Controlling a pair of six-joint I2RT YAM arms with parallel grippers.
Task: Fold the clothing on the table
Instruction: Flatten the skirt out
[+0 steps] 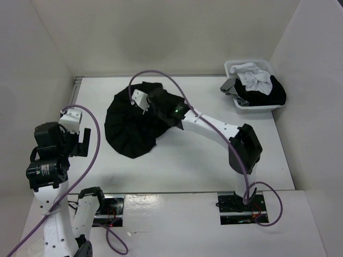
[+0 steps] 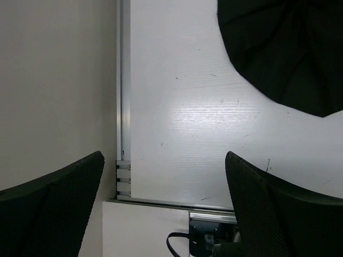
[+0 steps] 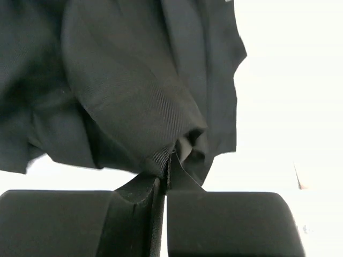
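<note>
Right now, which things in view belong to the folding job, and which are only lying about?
For the job: black skirt; table; right end effector, shut on the skirt's fabric.
Lying about: white basket with other clothes, at the table's far right corner.

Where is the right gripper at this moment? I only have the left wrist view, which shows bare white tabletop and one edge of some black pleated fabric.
Observer: The right gripper is over the far part of the black pleated soft-fabric skirt, which lies left of the middle of the flat white tabletop.
Operator: Does it have hold of the fabric?
Observer: Yes. In the right wrist view its jaws are shut on a bunched fold of the skirt.
Operator: Is anything else on the table?
Observer: A small white plastic basket sits in the far right corner, holding white, grey and black clothes.
</note>
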